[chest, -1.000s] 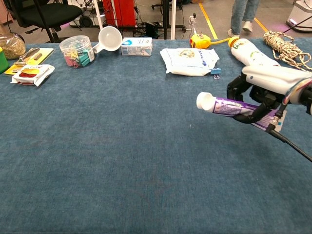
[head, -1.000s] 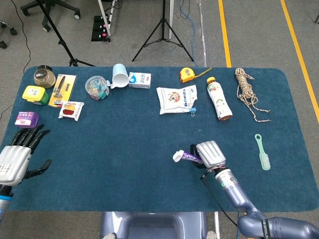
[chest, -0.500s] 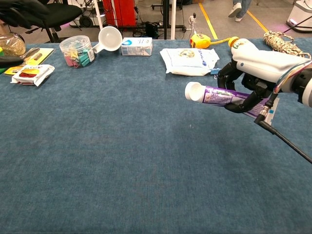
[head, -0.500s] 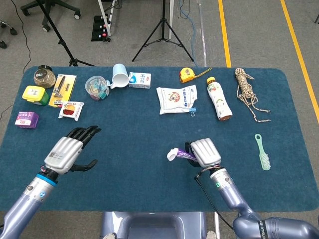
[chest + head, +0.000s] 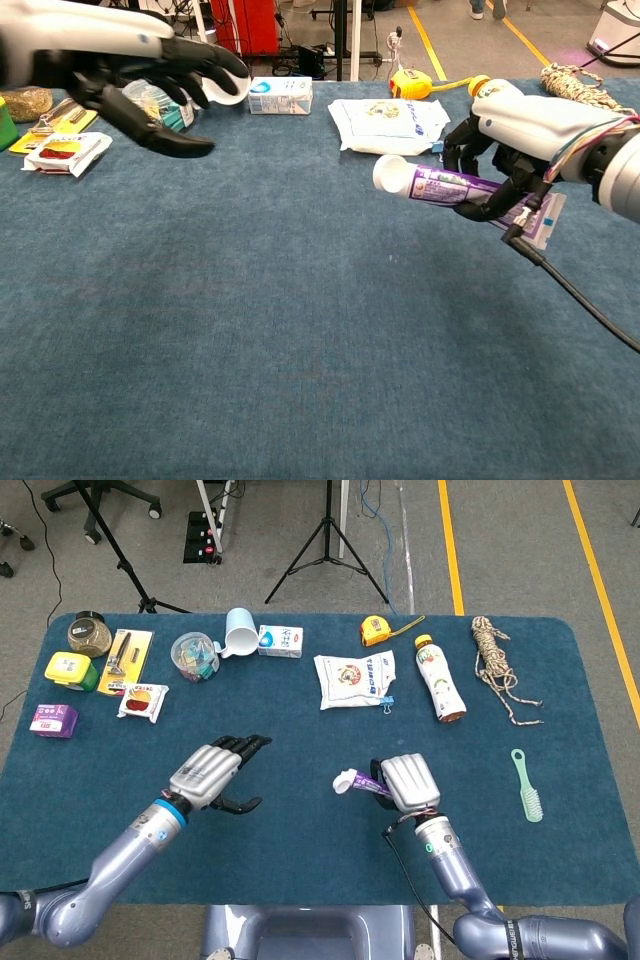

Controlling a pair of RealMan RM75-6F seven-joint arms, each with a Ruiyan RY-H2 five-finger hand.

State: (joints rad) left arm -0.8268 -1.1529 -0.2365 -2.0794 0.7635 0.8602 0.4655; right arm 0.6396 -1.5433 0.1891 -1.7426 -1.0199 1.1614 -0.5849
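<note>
My right hand (image 5: 405, 782) (image 5: 520, 130) grips a purple toothpaste tube (image 5: 455, 190) (image 5: 366, 786) above the blue table, its white cap (image 5: 390, 174) (image 5: 344, 779) pointing toward my left. My left hand (image 5: 212, 770) (image 5: 110, 60) hovers over the table's left middle, empty, with its fingers spread and stretched toward the tube. A gap of bare cloth lies between the two hands.
Along the far edge lie a clip jar (image 5: 193, 653), white cup (image 5: 238, 631), small carton (image 5: 280, 641), white pouch (image 5: 354, 678), tape measure (image 5: 376, 630), bottle (image 5: 438, 678) and rope (image 5: 494, 660). A green brush (image 5: 527, 785) lies right; snack packet (image 5: 143, 700), purple box (image 5: 53, 719), yellow box (image 5: 69, 668) left.
My left hand has swept from the table's left edge in toward the middle, fingers still spread. My right hand has shifted slightly left and away with the toothpaste tube.
</note>
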